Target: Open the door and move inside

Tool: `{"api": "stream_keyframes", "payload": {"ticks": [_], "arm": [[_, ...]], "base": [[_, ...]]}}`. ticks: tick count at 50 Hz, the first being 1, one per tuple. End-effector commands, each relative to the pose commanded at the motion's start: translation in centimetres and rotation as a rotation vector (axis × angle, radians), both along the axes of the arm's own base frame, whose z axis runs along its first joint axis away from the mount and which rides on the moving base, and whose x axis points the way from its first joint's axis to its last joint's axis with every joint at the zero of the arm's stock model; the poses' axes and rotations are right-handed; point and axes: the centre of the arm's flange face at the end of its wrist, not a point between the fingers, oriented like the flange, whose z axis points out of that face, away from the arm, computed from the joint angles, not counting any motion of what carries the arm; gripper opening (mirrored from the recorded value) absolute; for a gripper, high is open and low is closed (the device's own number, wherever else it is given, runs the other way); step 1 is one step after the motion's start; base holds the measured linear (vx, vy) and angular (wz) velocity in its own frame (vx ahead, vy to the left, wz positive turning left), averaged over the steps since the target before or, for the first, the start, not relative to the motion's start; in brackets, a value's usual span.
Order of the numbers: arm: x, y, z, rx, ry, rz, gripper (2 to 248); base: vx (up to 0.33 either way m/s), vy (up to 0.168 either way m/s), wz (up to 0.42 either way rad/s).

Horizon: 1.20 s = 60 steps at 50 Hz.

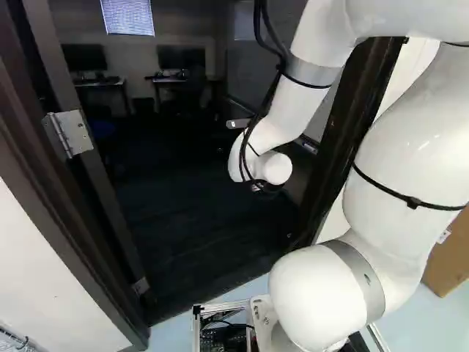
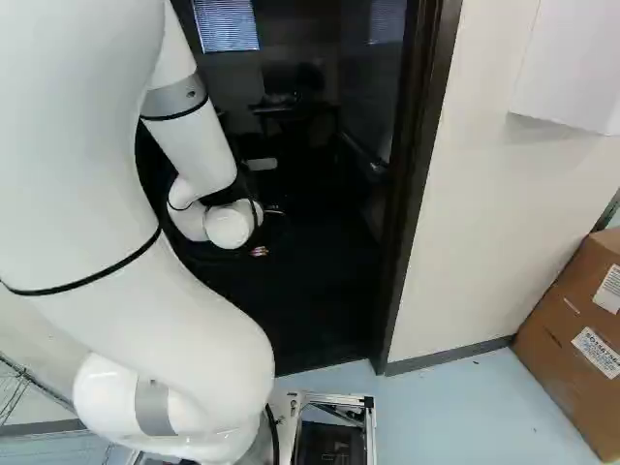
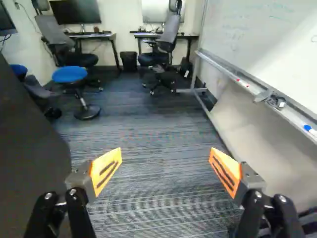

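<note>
At left, the door (image 1: 108,202) stands swung inward, presumably to let the base through. Right of it, the gripper (image 3: 165,154) reaches into the room, orange pads (image 3: 106,168) spread wide around nothing, likely since an open door needs no grip. The door looks dark and plain, with a pale metal hinge (image 1: 68,134) near us.

The arm (image 1: 289,110) reaches through the door frame (image 2: 407,203), and a box (image 2: 572,339) stands on the floor on this side of it, at the right of the right base view. Inside, two desks (image 3: 106,36) stand along the far wall, monitors (image 3: 75,11) on them, chairs (image 3: 170,32) before them and a bin (image 3: 129,60) between them. A stool (image 3: 69,74) stands nearer than the chairs, and a whiteboard (image 3: 267,39) runs along one side, a marker (image 3: 309,130) on its tray (image 3: 225,69).
</note>
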Motion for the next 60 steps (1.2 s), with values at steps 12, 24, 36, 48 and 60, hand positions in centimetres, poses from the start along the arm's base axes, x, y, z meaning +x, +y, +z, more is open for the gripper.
{"api": "stream_keyframes", "payload": {"ticks": [12,24,36,48,60], "arm": [[-0.39,-0.57,-0.01,0.0,0.0,-0.014,247],[-0.39,-0.57,-0.01,0.0,0.0,-0.014,247],[-0.39,-0.57,-0.01,0.0,0.0,-0.014,247],[-0.39,-0.57,-0.01,0.0,0.0,-0.014,247],[-0.39,-0.57,-0.01,0.0,0.0,-0.014,247]], "base": [[0.0,0.0,0.0],[0.0,0.0,0.0],[0.0,0.0,0.0],[-0.011,-0.024,-0.102],[0.01,0.001,0.004]]}}
